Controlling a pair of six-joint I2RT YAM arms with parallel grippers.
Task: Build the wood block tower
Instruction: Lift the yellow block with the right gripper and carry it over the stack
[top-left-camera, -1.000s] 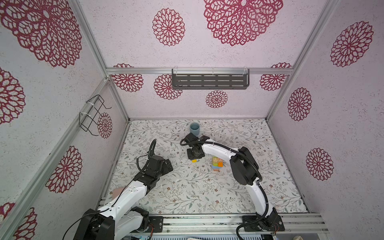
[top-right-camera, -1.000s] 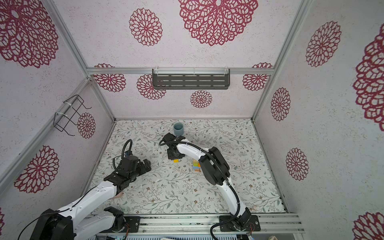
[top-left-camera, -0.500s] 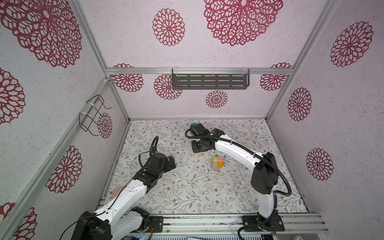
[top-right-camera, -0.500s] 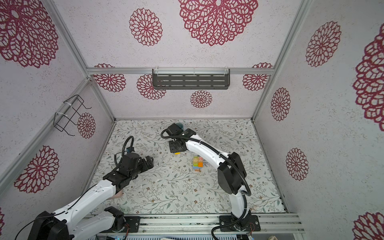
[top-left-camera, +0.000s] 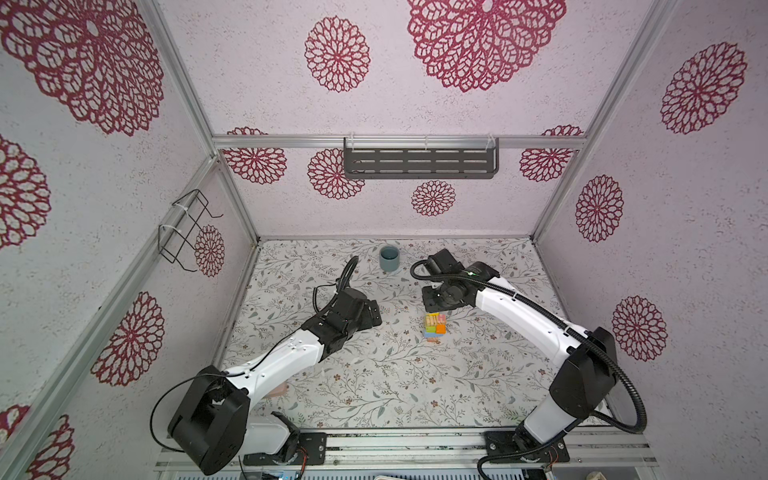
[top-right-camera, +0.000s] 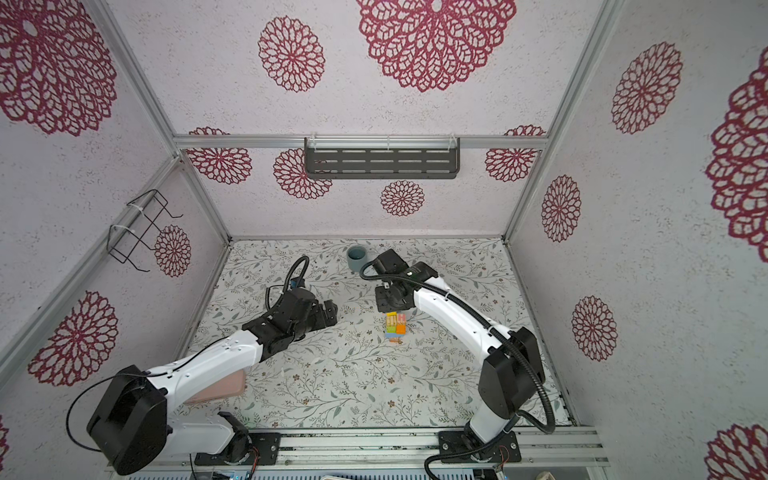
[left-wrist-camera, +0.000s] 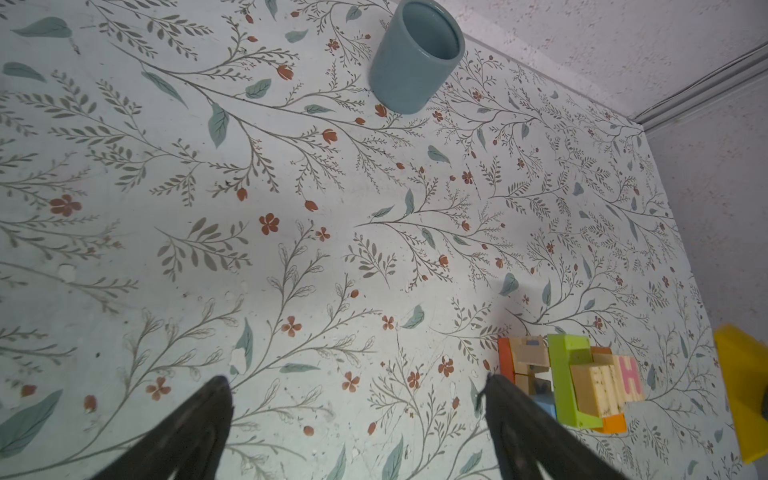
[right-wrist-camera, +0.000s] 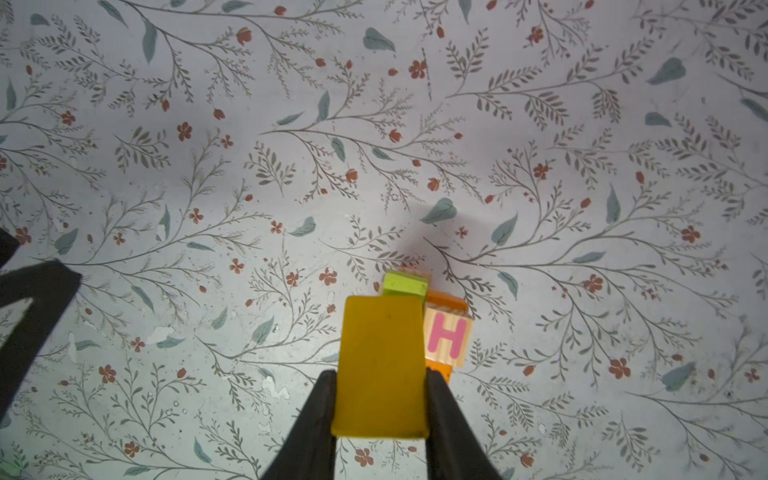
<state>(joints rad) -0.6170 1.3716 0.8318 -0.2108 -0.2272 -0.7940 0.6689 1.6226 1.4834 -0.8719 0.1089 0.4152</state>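
Tower (top-left-camera: 435, 328) sits around the middle of the tabletop (top-left-camera: 374, 386) in both top views, a little multicolour stack. The right gripper (top-left-camera: 436, 300) hangs just beside it on the far side, and the grey-blue cup (top-left-camera: 389, 258) is further back near the wall. Left gripper (top-left-camera: 372, 313) is off to the left of the stack, well apart, and a pink case (top-right-camera: 216, 388) pokes out from under that arm. Left wrist view: jaws spread wide with only tabletop between them, the stack's green block (left-wrist-camera: 565, 382) and pink-H cube (left-wrist-camera: 629, 380) off to one side, yellow wedge (left-wrist-camera: 739, 390) at the picture's edge. Right wrist view: right gripper clamped on that yellow wedge, both fingers (right-wrist-camera: 320, 415) flat against its sides, with the H cube, green block and an orange block (right-wrist-camera: 446, 300) peeking out past it. Can't tell if the wedge touches the stack.
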